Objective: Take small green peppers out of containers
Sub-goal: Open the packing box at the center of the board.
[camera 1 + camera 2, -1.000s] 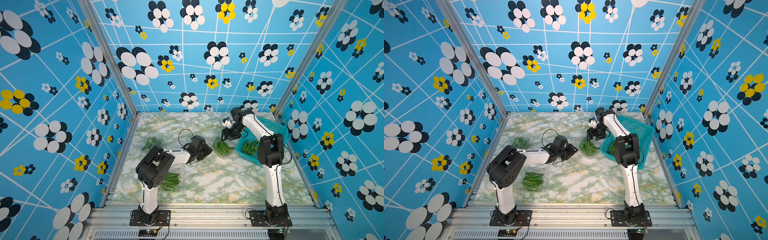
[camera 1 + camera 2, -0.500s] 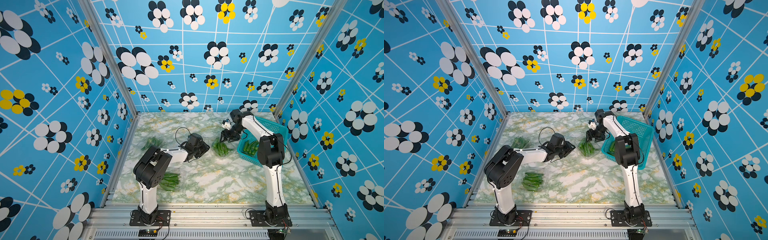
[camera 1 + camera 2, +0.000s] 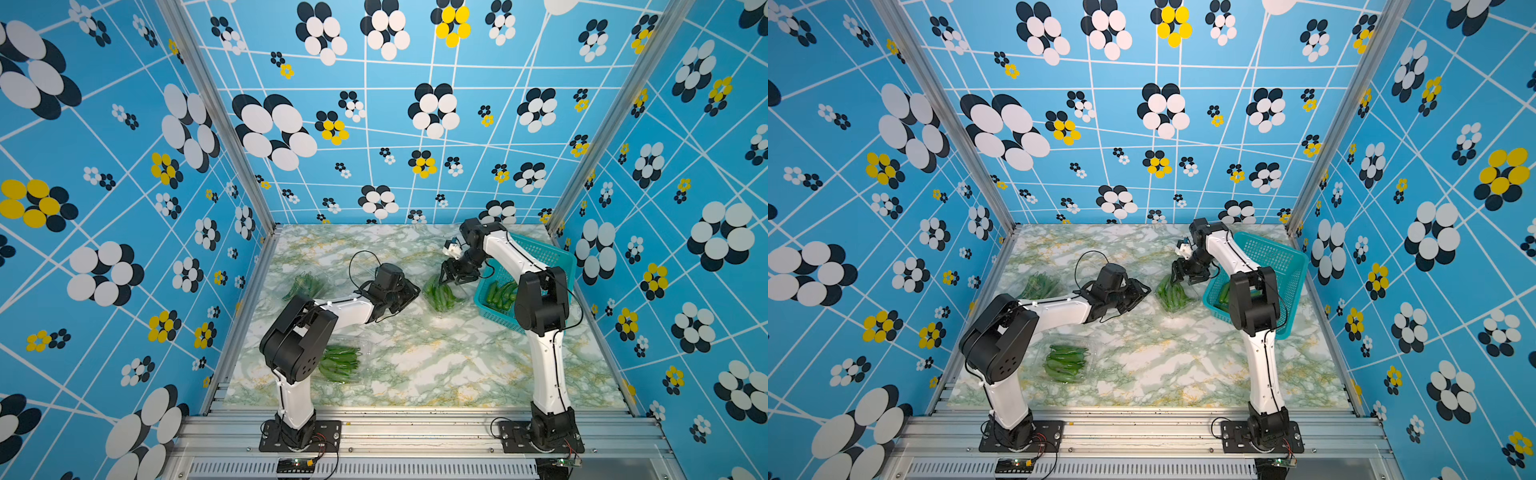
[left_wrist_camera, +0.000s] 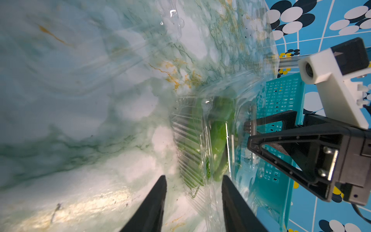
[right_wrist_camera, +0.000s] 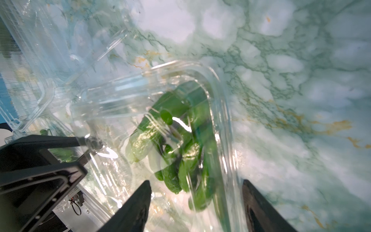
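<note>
Right claw stood open, its fingers spread to either side of a clear clamshell container. This container lay on the marble tabletop, just beside the teal basket, and held a pile of small green peppers. Its clear lid stood raised.

Left claw was likewise open, jaws part-way apart, with the near rim of the same container between them. Contact with the plastic could not be determined.

More peppers lay inside the basket. In both top views, a second filled container sat beside the left arm's base, and a third filled container sat near the tabletop's left edge.
</note>
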